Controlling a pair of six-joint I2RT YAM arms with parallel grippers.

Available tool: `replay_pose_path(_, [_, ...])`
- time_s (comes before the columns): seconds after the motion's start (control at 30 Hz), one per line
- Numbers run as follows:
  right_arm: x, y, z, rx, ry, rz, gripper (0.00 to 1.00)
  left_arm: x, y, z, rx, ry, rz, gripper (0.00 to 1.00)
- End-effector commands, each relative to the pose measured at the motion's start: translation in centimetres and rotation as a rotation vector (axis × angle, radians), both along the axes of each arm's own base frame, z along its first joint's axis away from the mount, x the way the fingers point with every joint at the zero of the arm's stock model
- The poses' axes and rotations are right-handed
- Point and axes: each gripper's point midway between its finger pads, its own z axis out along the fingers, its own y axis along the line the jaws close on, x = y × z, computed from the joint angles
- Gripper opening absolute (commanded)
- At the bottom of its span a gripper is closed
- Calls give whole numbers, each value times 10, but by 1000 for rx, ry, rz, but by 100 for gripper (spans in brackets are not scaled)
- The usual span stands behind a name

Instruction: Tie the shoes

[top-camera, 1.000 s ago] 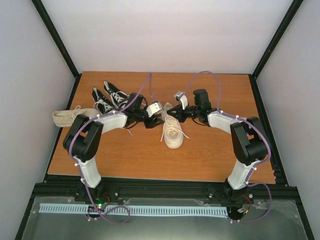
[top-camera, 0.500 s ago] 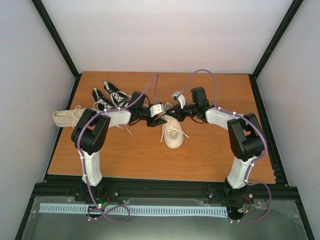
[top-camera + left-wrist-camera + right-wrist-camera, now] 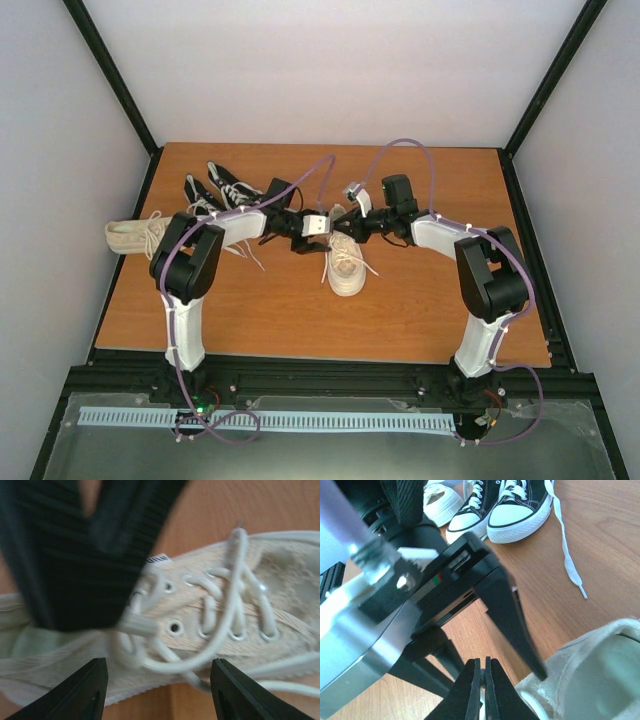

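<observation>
A cream shoe (image 3: 347, 270) lies mid-table, toe towards me. It fills the left wrist view (image 3: 280, 595), its pale laces (image 3: 225, 630) loose and looped. My left gripper (image 3: 320, 243) is open over its lace area, jaws wide (image 3: 162, 690) and empty. My right gripper (image 3: 338, 235) is shut (image 3: 482, 680) on a lace end near the shoe's collar. Its dark fingers (image 3: 85, 570) show in the left wrist view with the lace (image 3: 137, 626) coming out of them. Two black shoes (image 3: 218, 197) stand at the back left. A second cream shoe (image 3: 135, 236) lies at the far left.
The black shoes (image 3: 520, 507) have a white lace (image 3: 566, 555) trailing over the wood. The two grippers are close together over the middle shoe, and one of the left gripper's fingers (image 3: 512, 625) crosses the right wrist view. Black frame posts stand at the table's corners.
My left arm has shifted a little, turning its gripper over the middle shoe's laces. My right gripper has stayed nearly still at the shoe's collar.
</observation>
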Motion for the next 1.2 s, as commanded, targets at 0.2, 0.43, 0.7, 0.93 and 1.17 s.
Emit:
replay_pose_path(0.2, [-3,4,3,6,-21,30,3,27,-19,19,-65,-76,15,55])
replay_pose_path(0.43, [-3,4,6,5,-29,33,3,23,-25,33,-98,-43,6,35])
replay_pose_path(0.7, [-2,2,5,-16,-23,17,15,16,-29,32,-112,-2,6,33])
replay_pose_path(0.93, [4,-20,32,-20,-27,-47,45,24,-30,27,-99,-3,42,31])
replay_pose_path(1.17, [-1,-44,9,-100,92,-159,41,25,-29,25,-99,-5,54,28])
